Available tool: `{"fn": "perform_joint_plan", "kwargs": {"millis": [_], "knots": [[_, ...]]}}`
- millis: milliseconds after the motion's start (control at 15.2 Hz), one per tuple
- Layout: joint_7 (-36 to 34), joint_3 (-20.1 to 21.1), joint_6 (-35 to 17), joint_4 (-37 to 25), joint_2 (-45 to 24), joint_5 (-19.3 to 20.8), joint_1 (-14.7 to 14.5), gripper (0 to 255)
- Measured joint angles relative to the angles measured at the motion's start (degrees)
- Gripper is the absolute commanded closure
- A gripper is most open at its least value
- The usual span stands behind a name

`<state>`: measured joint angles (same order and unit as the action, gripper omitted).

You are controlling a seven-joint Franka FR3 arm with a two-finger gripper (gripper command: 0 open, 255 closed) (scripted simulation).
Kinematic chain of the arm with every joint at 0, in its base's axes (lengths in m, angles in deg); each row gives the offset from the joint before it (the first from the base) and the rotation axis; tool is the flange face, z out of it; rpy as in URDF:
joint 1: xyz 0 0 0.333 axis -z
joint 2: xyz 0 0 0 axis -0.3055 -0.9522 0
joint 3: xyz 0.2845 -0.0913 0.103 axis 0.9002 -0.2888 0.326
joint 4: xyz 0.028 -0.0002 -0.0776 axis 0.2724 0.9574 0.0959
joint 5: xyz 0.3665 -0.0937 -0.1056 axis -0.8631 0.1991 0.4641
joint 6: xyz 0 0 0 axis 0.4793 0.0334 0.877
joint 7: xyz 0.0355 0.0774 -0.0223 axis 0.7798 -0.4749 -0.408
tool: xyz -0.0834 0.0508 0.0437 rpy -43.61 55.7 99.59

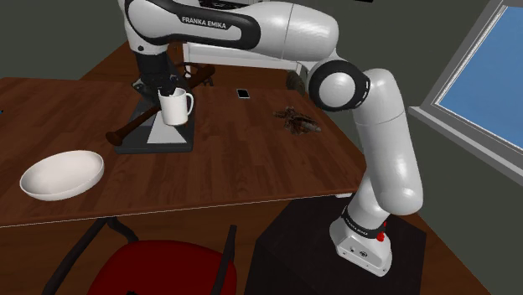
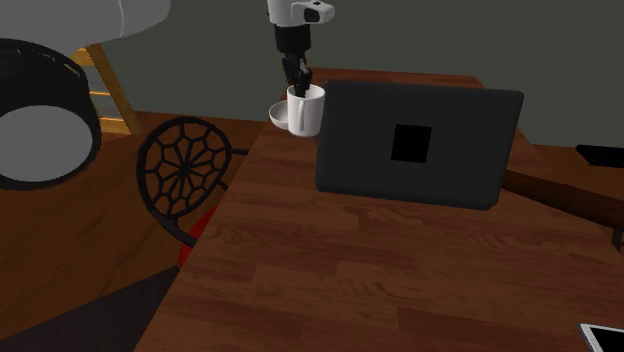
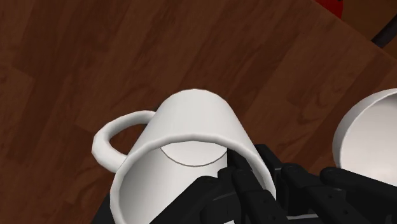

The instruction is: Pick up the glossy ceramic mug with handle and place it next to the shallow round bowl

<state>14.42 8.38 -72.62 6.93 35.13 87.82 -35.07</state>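
Dark laptop and small phone on wooden table, red chair beside

White handled mug aloft; shallow white bowl apart.

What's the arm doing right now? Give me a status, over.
Tool shut on rim of white mug. Mug tilted, seemingly off the table. Laptop close by; bowl farther off, apart.

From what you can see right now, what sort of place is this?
Probably a home study or dining room: a wooden table bearing an open laptop, a red chair beside it, and a window.
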Motion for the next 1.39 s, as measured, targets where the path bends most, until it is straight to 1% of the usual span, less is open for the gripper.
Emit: {"fn": "perform_joint_plan", "kwargs": {"millis": [66,198,264,462,594,1386], "knots": [[-0.9,0.0,0.8,-2.5,-1.7,0.4,-1.3,255],[-1.8,-0.3,4.9,-12.6,-7.7,1.3,-4.4,255],[-2.2,-0.3,5.3,-13.7,-8.4,1.5,-5.0,255],[-3.1,-0.1,2.3,-8.7,-6.7,1.3,-4.6,255],[-3.4,0.1,-0.6,-3.9,-4.8,1.1,-3.8,255],[-4.8,0.3,-11.4,9.5,-2.4,0.9,-2.2,255]]}}
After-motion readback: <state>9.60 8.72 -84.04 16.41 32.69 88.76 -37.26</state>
